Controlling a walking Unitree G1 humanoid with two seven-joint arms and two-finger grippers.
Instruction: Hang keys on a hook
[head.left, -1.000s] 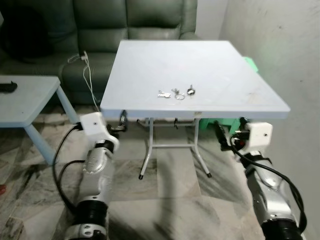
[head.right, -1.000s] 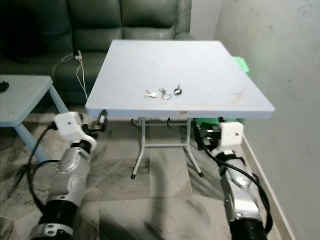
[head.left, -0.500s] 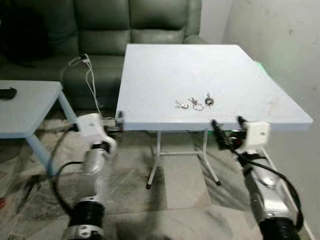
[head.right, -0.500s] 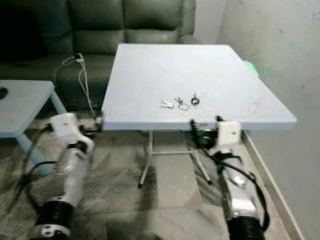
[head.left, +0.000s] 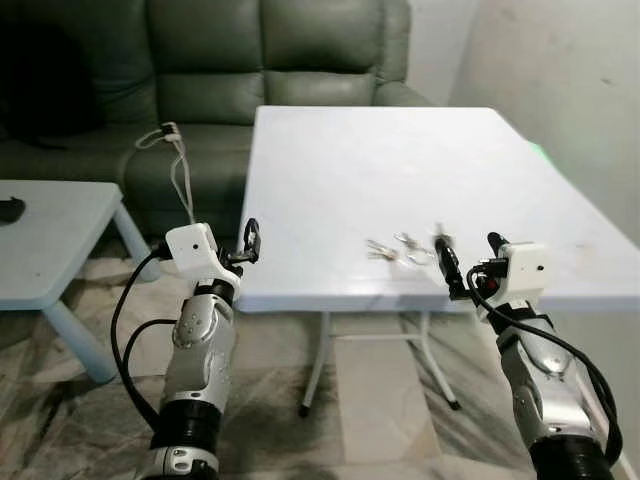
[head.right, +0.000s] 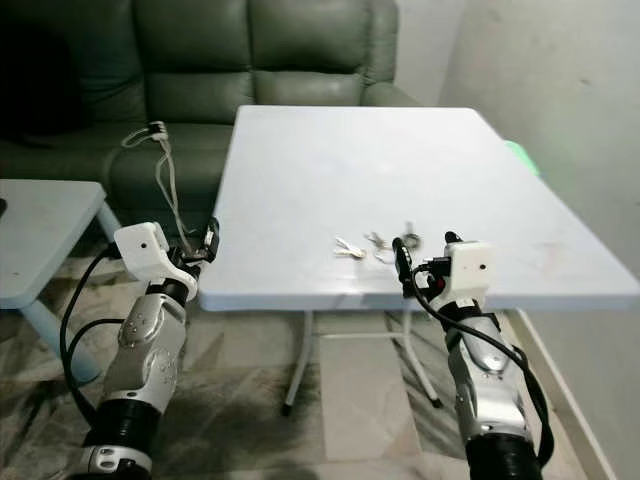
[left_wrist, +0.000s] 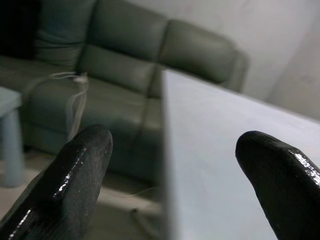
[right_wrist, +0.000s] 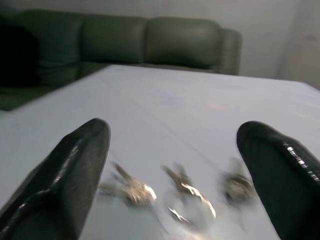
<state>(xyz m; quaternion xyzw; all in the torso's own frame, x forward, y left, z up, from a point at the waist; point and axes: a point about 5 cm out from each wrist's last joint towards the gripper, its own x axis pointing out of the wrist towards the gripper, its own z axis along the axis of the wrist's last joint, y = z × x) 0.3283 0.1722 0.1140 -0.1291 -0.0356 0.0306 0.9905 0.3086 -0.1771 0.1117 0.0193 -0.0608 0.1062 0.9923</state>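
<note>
Both jaws spread, empty; right gripper (head.left: 466, 262) sits at table (head.left: 330, 160) edge, keys (head.left: 400, 247) just ahead, strung crosswise; left gripper (head.left: 250, 240) farther.

A home living room. A dark green leather sofa (head.left: 270, 50) with padded cushions stands against a plain whitewashed wall (head.left: 560, 80), well beyond the right gripper (head.left: 468, 262). A white charging cable (head.left: 178, 160) trails over the sofa's seat. In front of it stands a pale blue square folding table (head.right: 330, 170) on thin white metal legs, and to the left of the left gripper (head.left: 250, 238) a second, lower pale blue table (head.left: 50, 240). The floor (head.left: 380, 400) is grey-veined marble tile.
</note>
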